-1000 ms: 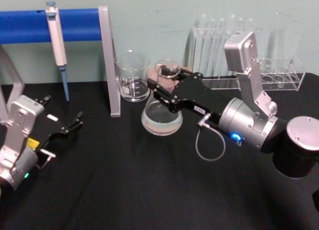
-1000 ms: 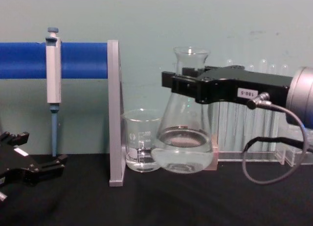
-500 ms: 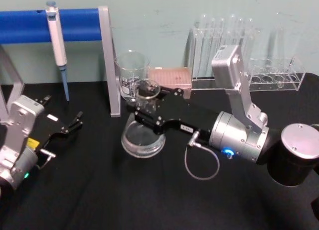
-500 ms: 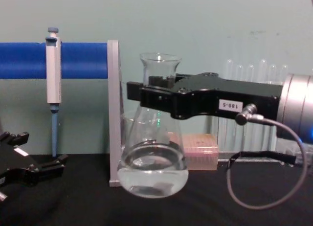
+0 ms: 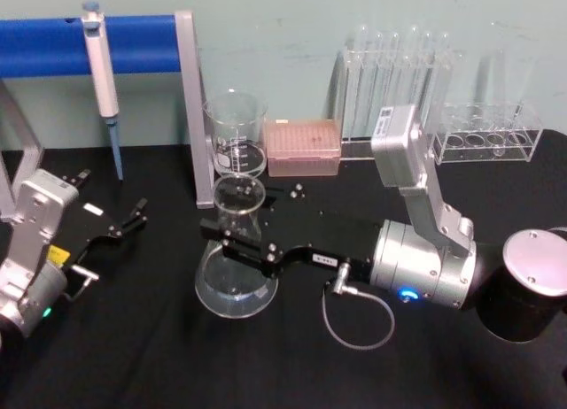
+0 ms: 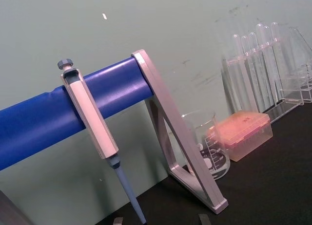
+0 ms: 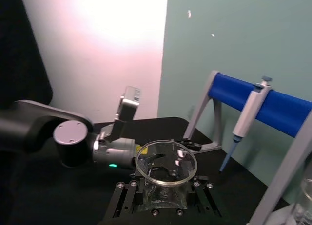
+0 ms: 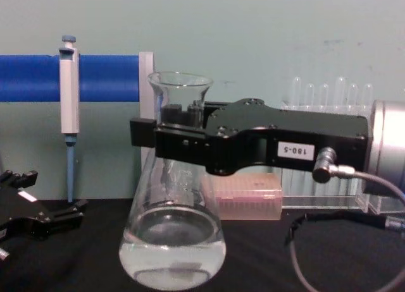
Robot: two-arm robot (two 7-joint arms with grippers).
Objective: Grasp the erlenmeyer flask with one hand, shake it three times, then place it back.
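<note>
- Shifted over the last second: flask [image 5: 235, 283], from the back row beside the beaker [image 5: 236, 135], out toward the robot and to its left.
- Now upright, well clear of the beaker and the pink box [image 5: 304, 146], in front of the stand post [image 5: 197, 117]; clear liquid low in the base.
- Clamped at the neck by the right gripper [image 5: 232, 241], jaws closed on the glass.
- Contact between base and black cloth [image 5: 177, 365]: cannot tell.
- Left gripper [image 5: 124, 221] parked at the left of the cloth, spread wide, holding nothing.
- Judged a shake stroke under way; number of strokes unknown; return to the spot by the beaker outstanding.
- Risk noted: slosh toward the neck on a sharp reversal.
</note>
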